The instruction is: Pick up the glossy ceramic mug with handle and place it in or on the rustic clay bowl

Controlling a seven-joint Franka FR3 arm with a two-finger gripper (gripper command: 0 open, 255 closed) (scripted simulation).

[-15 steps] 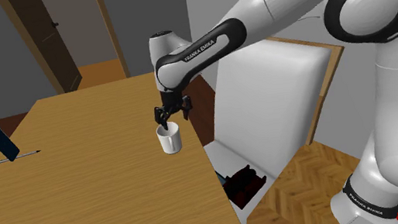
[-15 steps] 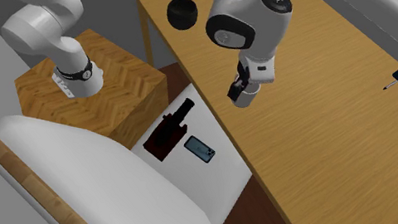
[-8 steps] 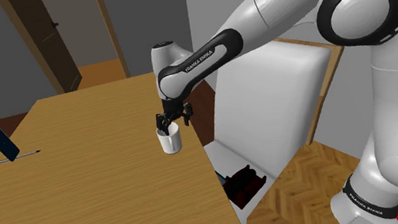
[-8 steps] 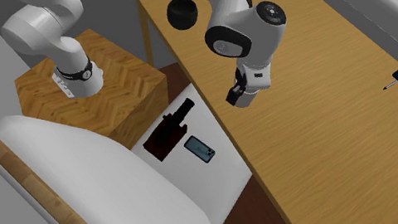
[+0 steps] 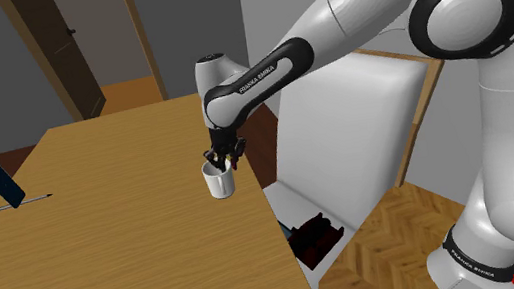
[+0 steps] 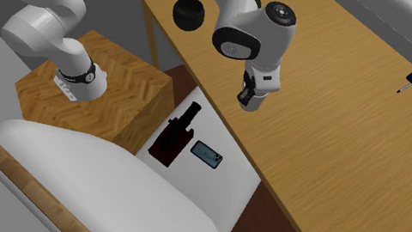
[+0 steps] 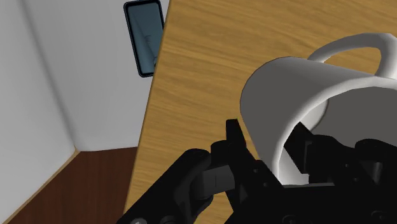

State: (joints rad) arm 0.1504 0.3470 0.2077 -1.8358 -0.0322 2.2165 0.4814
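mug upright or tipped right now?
Upright: the mug sits base-down on the table, mouth facing up.

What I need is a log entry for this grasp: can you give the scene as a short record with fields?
mug: white mug, upright on the wooden table, near the edge by the chair
gripper: gripper at the mug's rim, one finger inside and one outside, clasping the wall
bowl: dark bowl near the table's corner, apart from the mug
also on table: phone with a pen beside it
chair seat: second phone and a dark object
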